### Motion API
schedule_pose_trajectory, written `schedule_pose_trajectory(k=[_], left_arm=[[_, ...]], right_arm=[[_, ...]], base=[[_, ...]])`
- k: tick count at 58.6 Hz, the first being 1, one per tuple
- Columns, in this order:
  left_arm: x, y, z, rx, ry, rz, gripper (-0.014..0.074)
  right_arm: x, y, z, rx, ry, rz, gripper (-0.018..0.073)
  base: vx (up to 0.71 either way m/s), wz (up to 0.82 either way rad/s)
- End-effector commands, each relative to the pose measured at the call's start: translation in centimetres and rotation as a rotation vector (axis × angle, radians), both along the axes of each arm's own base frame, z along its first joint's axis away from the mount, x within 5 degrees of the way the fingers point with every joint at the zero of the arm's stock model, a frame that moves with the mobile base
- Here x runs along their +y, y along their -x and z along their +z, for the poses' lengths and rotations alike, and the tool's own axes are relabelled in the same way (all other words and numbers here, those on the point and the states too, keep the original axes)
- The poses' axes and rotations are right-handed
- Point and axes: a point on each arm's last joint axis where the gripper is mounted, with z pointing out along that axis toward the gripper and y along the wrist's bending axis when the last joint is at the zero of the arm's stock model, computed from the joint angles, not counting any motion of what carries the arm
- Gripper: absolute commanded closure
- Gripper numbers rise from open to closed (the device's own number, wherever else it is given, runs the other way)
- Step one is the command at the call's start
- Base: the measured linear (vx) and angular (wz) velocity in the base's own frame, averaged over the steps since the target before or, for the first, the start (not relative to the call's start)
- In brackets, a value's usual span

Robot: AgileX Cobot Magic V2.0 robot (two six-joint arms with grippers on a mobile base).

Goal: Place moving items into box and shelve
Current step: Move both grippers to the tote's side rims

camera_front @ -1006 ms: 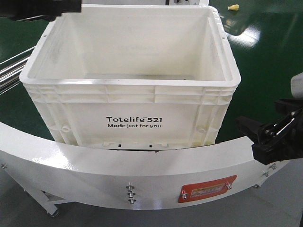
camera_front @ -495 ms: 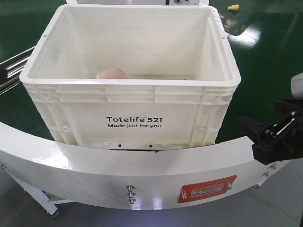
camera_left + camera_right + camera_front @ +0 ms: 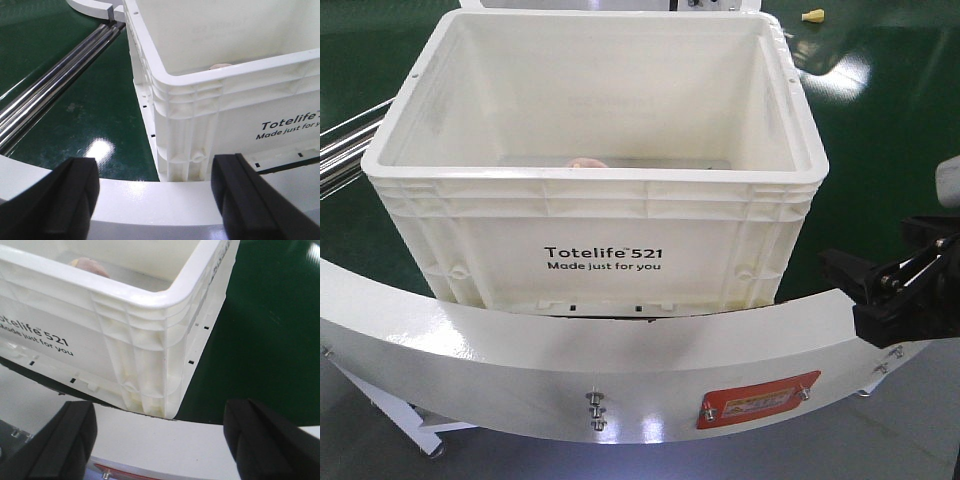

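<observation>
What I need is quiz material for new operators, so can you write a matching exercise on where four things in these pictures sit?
Things
1. pinkish toy
2. small yellow item
3. red label
4. steel rails

Places
A. on the curved white panel in front of the box
B. left of the box, running alongside it
C. inside the box, low toward its far wall
D. on the green surface beyond the box's far right corner

Pairs: 1-C, 2-D, 3-A, 4-B
</observation>
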Motion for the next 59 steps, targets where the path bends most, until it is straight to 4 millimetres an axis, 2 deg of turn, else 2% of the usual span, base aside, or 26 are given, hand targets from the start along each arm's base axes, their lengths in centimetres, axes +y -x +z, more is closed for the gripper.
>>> schedule_pose_trajectory(k=[1, 7, 11, 20, 29, 40, 52, 59], left_arm=[[-0.1, -0.5, 1.4, -0.083, 0.050, 0.018, 0.0025], [0.1, -1.3, 1.7, -0.043, 0.039, 0.049, 0.0026], [0.2, -2.3, 2.0, 0.010, 0.011, 0.068, 0.0026], [0.0, -5.2, 3.3, 0.090, -0.031, 0.073, 0.0026], [-0.5, -8.5, 4.4, 0.135, -0.053, 0.065, 0.0026], [-1.0, -12.2, 6.0, 0.184, -0.050, 0.086, 0.0026], [-2.5, -15.7, 7.3, 0.217, -0.050, 0.089, 0.0026], [-3.2, -17.9, 7.0, 0.285, -0.075, 0.113, 0.0026]], right_arm=[[0.0, -0.3, 1.6, -0.082, -0.075, -0.033, 0.0006], [-0.1, -0.6, 2.3, -0.089, -0.080, -0.065, 0.0027], [-0.1, -1.0, 3.7, -0.092, -0.070, -0.078, 0.0044], [0.6, -2.8, 5.8, -0.026, -0.028, -0.107, 0.0066], [1.8, -5.9, 7.2, 0.093, 0.016, -0.168, 0.0059], [2.1, -10.5, 8.7, 0.187, -0.005, -0.265, 0.0032], [3.5, -14.6, 8.9, 0.257, 0.019, -0.287, 0.0032], [4.2, -16.4, 8.6, 0.298, 0.040, -0.296, 0.0032]], base=[[0.00, 0.00], [0.00, 0.00], [0.00, 0.00], [0.00, 0.00], [0.00, 0.00], [0.00, 0.00], [0.00, 0.00], [0.00, 0.00]])
